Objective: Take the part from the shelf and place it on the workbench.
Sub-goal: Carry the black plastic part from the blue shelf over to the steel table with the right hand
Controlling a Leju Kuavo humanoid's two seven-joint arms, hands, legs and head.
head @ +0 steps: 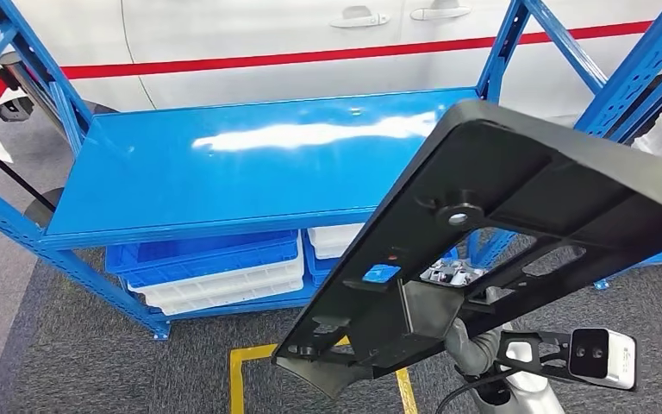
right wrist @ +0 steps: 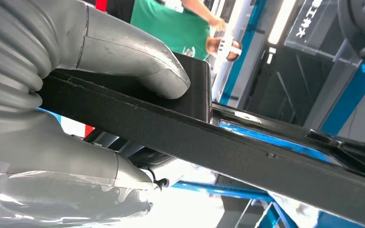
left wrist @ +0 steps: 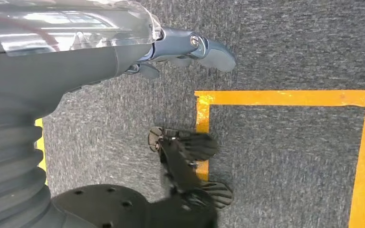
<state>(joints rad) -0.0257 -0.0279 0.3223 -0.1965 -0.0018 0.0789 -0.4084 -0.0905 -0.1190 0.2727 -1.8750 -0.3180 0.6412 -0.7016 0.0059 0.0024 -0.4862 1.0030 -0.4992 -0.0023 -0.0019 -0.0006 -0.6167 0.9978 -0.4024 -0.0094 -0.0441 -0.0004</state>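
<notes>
right hand (right wrist: pixel 100 109) gripping black part (head: pixel 517 224), white trays (head: pixel 224 289) in blue bins (head: pixel 198 259)

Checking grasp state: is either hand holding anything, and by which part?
Right hand grips the black plastic part by its lower edge, thumb over a raised block there. Left hand holds nothing.

right robot hand (right wrist: pixel 100 95) clamped; left robot hand (left wrist: pixel 190 50) hanging, slack.

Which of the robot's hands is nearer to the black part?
Right. The right hand grips the black part, thumb pressed on its edge. The left hand hangs over the carpet, holding nothing.
</notes>
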